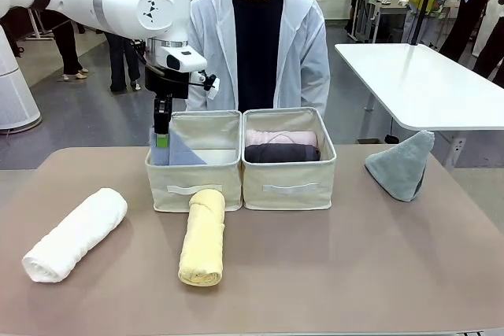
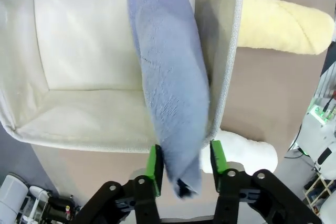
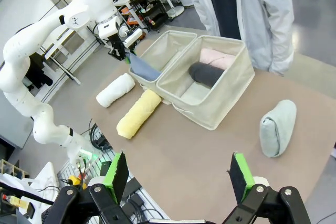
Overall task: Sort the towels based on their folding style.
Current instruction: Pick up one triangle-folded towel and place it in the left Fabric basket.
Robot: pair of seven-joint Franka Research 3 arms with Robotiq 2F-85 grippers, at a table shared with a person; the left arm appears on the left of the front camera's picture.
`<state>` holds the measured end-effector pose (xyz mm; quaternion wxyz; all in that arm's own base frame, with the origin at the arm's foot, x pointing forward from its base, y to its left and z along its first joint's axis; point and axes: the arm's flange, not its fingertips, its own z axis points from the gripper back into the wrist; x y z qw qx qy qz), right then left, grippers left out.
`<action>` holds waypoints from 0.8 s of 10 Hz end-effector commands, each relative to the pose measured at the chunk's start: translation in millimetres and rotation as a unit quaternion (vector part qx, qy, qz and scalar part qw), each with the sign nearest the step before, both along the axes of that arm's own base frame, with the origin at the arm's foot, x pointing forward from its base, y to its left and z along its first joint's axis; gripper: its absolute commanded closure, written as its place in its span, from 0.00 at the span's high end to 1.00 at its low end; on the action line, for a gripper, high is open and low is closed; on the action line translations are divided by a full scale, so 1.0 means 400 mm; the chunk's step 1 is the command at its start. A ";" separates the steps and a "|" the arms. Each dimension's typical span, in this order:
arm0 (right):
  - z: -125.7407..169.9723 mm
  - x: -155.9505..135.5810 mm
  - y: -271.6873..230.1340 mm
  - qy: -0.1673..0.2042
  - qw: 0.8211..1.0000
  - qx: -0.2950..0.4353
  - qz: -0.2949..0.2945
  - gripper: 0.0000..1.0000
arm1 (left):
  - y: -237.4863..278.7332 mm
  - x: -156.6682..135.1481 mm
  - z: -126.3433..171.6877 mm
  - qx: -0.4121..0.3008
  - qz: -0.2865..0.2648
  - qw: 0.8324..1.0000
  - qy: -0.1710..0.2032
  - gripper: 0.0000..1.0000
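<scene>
The towels [image 1: 203, 235] are partly sorted on the tabletop [image 1: 354, 273]. The right bin [image 1: 291, 182] holds the pink roll [image 1: 279, 138] and charcoal roll [image 1: 282, 153]. The white roll [image 1: 75, 235], yellow roll [image 1: 203, 261] and grey-green cone [image 1: 402, 167] lie outside the bins, which I judge leaves them to be sorted. The light blue cone [image 2: 168, 77] leans over the left bin [image 1: 193, 179]'s corner, its tip between the left gripper [image 2: 186, 169]'s fingers [image 2: 155, 163]. These look released, with a slight gap at one pad. The right gripper [image 3: 178, 174] is spread wide and empty.
</scene>
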<state>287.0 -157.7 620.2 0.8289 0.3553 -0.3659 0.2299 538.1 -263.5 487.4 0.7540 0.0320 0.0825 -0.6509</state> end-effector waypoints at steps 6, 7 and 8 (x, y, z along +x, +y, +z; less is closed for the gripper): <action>-0.002 0.004 0.001 -0.011 1.000 0.010 0.006 1.00 | 0.032 -0.035 0.019 -0.021 -0.017 1.000 -0.006 1.00; -0.002 0.004 0.001 -0.011 1.000 0.010 0.006 1.00 | 0.048 -0.048 0.050 -0.045 -0.001 0.999 -0.001 1.00; -0.002 0.004 0.001 -0.011 1.000 0.010 0.006 1.00 | 0.099 -0.079 0.101 -0.074 0.001 0.997 -0.013 1.00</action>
